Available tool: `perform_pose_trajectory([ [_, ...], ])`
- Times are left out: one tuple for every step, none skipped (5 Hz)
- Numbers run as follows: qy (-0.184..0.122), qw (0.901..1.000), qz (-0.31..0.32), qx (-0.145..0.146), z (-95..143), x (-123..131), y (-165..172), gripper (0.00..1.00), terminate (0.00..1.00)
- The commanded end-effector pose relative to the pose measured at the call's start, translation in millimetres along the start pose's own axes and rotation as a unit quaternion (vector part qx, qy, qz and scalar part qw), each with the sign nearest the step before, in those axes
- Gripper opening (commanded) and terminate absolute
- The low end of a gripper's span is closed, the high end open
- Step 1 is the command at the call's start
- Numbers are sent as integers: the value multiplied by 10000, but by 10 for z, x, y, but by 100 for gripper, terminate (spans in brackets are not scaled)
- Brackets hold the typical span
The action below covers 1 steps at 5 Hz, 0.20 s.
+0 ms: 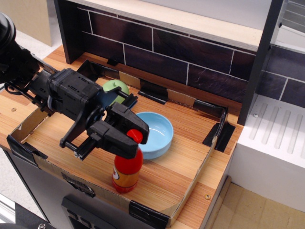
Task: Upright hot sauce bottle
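Observation:
The hot sauce bottle [127, 170] is red with a yellow-orange label. It stands upright on the wooden board near the front edge, just in front of the blue bowl [156, 135]. My black gripper [127, 137] comes in from the left. Its jaws sit closed around the bottle's neck, just under the red cap [135, 135]. The neck itself is hidden by the fingers [112, 139].
A green round object [116, 88] lies behind the arm near the back wall. Low cardboard walls [198, 183] with black tape ring the board. A dark brick wall rises at the back. A white rack [274, 143] stands to the right.

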<state>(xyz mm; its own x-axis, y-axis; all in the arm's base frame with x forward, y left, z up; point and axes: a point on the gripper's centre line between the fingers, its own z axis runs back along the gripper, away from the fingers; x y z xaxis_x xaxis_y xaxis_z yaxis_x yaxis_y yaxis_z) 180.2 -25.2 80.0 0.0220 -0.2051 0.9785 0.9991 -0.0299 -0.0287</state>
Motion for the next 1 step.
perform_pose_trajectory([
  [-99, 9997, -179, -165, 50, -177, -72, 100, 100],
])
